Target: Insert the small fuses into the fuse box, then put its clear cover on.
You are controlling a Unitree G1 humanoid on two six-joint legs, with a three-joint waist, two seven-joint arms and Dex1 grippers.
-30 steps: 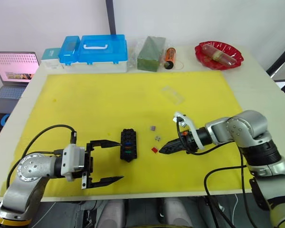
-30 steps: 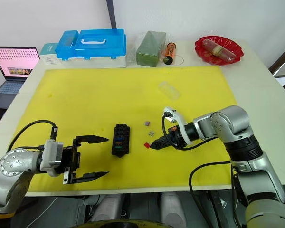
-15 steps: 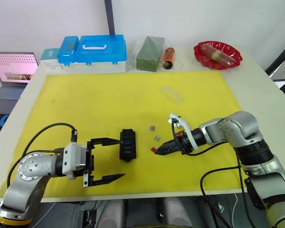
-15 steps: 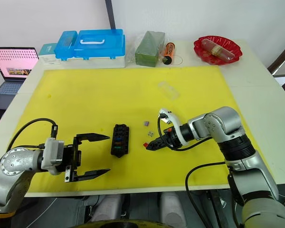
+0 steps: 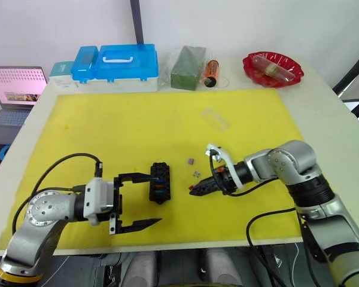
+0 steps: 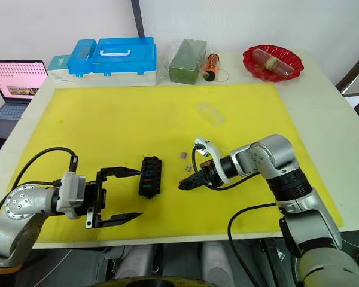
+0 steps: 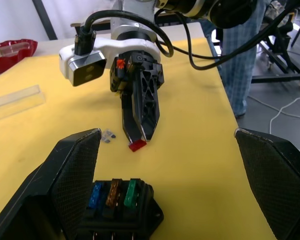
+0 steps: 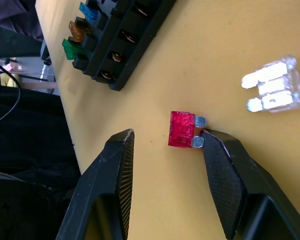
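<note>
Red fuse [image 8: 182,129] lies between right hand's [image 8: 165,185] fingers.

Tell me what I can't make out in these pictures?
- Fuse box: its near part is cut off by the left wrist view's edge.
- Purple fuse: too small in the head views to read markings.
- Red fuse: whether the right gripper touches it is unclear.

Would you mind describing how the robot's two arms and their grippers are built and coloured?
Both arms have rounded silver-grey metal shells with black joints and looping black cables. Each wrist carries a light grey camera block. The left gripper and right gripper have black plastic jaws with lattice cut-outs and finely textured inner pads.
</note>
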